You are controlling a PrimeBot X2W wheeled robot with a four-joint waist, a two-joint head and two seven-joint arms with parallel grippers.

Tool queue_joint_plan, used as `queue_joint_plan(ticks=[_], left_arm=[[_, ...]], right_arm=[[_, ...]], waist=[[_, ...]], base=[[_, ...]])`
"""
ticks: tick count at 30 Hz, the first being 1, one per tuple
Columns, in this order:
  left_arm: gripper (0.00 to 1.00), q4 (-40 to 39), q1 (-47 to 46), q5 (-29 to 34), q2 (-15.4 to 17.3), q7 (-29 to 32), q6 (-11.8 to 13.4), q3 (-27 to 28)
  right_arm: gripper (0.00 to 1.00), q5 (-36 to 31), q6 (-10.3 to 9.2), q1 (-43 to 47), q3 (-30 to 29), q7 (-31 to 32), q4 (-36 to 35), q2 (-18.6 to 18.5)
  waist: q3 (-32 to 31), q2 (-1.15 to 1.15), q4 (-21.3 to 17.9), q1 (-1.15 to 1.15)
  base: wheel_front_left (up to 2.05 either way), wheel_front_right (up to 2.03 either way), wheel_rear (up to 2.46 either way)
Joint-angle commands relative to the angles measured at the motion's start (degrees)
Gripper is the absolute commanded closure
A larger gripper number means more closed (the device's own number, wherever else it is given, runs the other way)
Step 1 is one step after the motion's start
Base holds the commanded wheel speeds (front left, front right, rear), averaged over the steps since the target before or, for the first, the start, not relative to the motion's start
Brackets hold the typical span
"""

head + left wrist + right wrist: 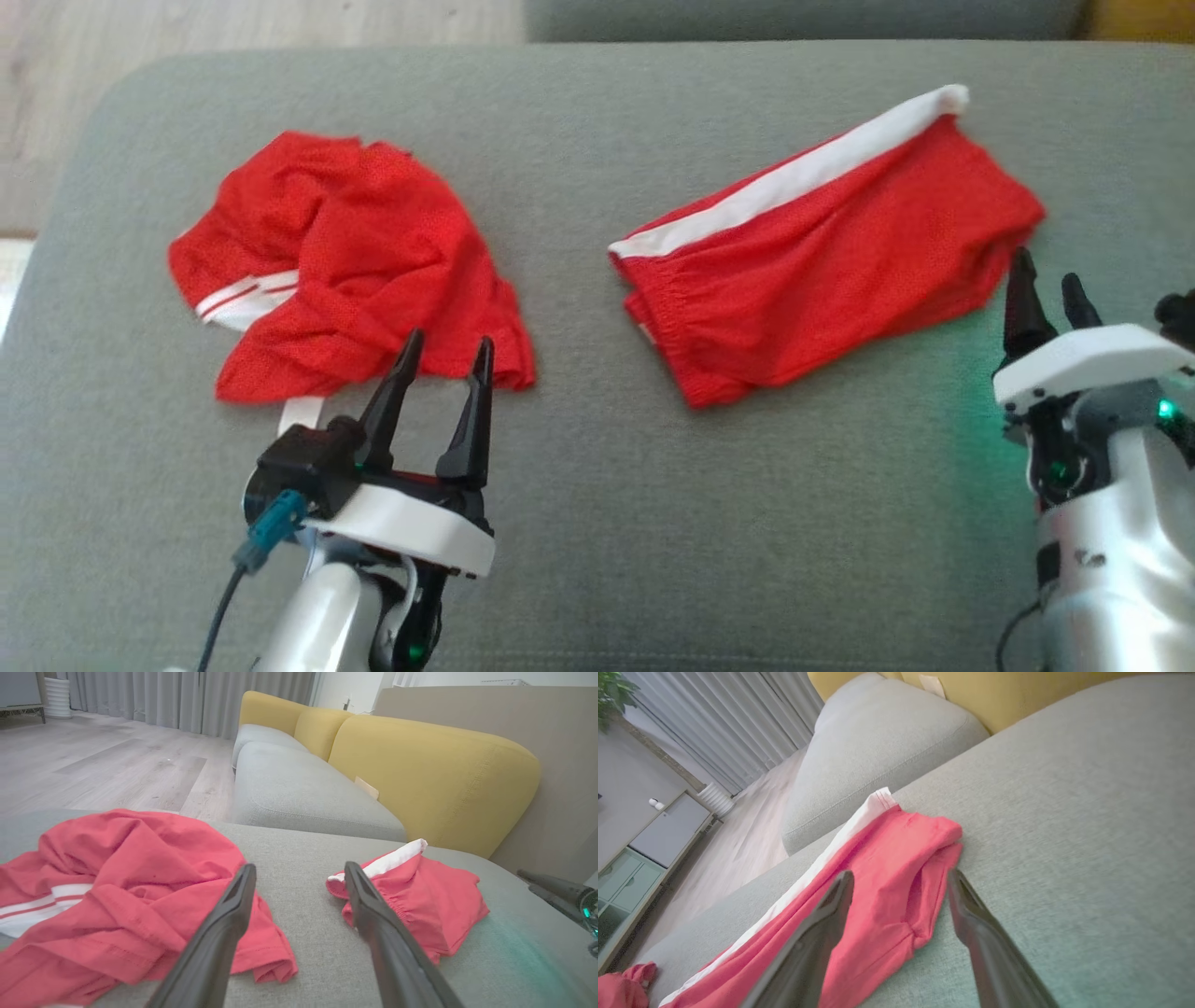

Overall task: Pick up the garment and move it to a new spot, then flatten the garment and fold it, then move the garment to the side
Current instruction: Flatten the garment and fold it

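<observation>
Both the left gripper (449,340) and right gripper (1047,266) gape empty, so the left should pinch the lower hem of the crumpled garment (345,243) at centre-left.

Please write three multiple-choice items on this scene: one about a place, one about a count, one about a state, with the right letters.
1. The crumpled garment lies: A on the floor; B before the left claw; C on a chair.
2. Red garments on the grey cushion: A one; B two; C three.
3. The right claw is: A open; B shut on cloth; C shut, empty.
1 B, the claw points at it. 2 B, plus the folded garment. 3 A, its jaws stand apart.
</observation>
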Motion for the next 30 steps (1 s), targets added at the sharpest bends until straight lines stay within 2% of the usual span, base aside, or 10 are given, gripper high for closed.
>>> queue_joint_plan(ticks=[1,10,18,21,30], left_arm=[[0.00,-1.6,-2.7,-0.3,0.1,-0.4,-0.3,1.2],[0.00,-2.2,-4.4,-1.5,0.1,-0.4,-0.1,-0.3],[0.00,-2.8,-4.7,-2.5,0.1,-0.4,0.7,-1.2],[0.00,-2.9,-4.9,-2.7,0.1,-0.4,0.9,-1.4],[0.00,-3.2,-5.8,-3.2,0.1,-0.4,1.1,-2.1]], right_arm=[[0.00,-0.4,-0.05,-2.8,0.2,0.3,-0.5,0.2],[0.00,-9.6,-0.05,-11.3,-11.4,1.7,10.7,-0.9],[0.00,-20.5,-0.05,-15.3,-23.3,2.1,16.4,-1.3],[0.00,-22.3,-0.05,-16.7,-25.1,2.7,17.7,-0.8],[0.00,-21.0,-0.05,-20.9,-26.9,4.2,20.7,-0.4]], waist=[[1.4,0.00,1.9,0.00],[4.0,0.00,5.9,0.00],[5.1,0.00,6.9,0.00],[5.5,0.00,7.0,0.00],[7.2,0.00,7.3,0.00]], base=[[0.00,0.00,0.00],[0.00,0.00,0.00],[0.00,0.00,0.00],[0.00,0.00,0.00],[0.00,0.00,0.00]])
